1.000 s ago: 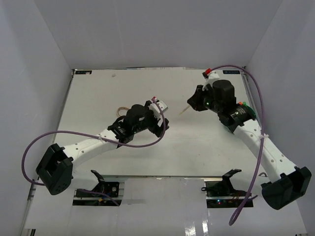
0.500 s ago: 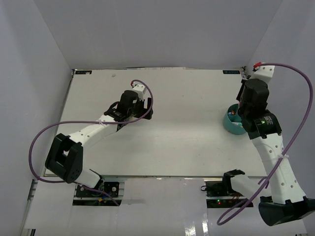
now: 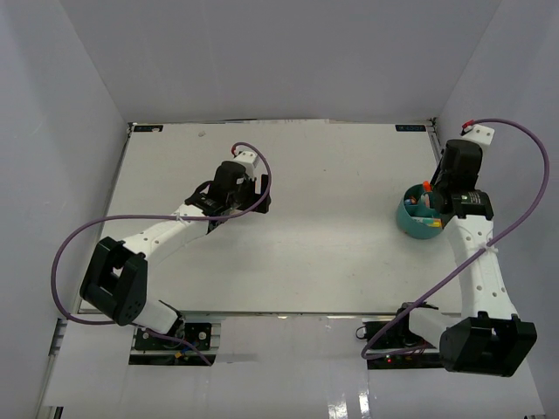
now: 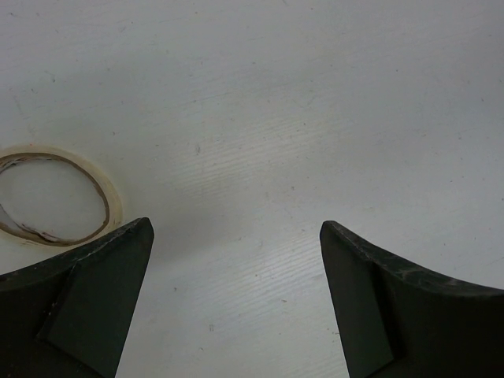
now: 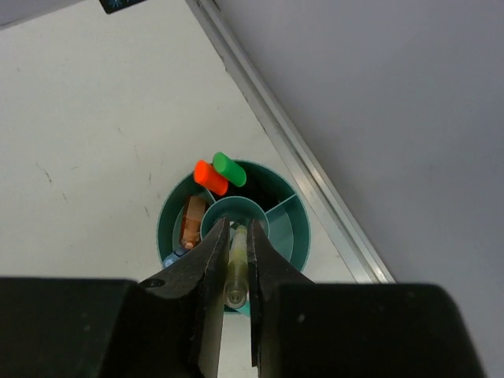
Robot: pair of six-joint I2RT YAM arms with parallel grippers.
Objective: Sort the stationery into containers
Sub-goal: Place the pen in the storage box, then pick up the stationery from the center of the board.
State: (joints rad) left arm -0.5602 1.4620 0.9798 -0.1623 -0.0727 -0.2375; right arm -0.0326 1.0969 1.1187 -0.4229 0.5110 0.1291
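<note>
Teal organiser cup [image 5: 285, 227] sat directly beneath the right gripper [image 5: 236, 233], whose narrow jaws pinched a pencil [image 5: 234, 272] end-on above its centre well.

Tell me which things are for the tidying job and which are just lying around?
For the job: teal cup, orange-capped marker, green-capped marker, pale pencil in the right claw, beige loop by the left claw.
Just lying about: black corner label.
</note>
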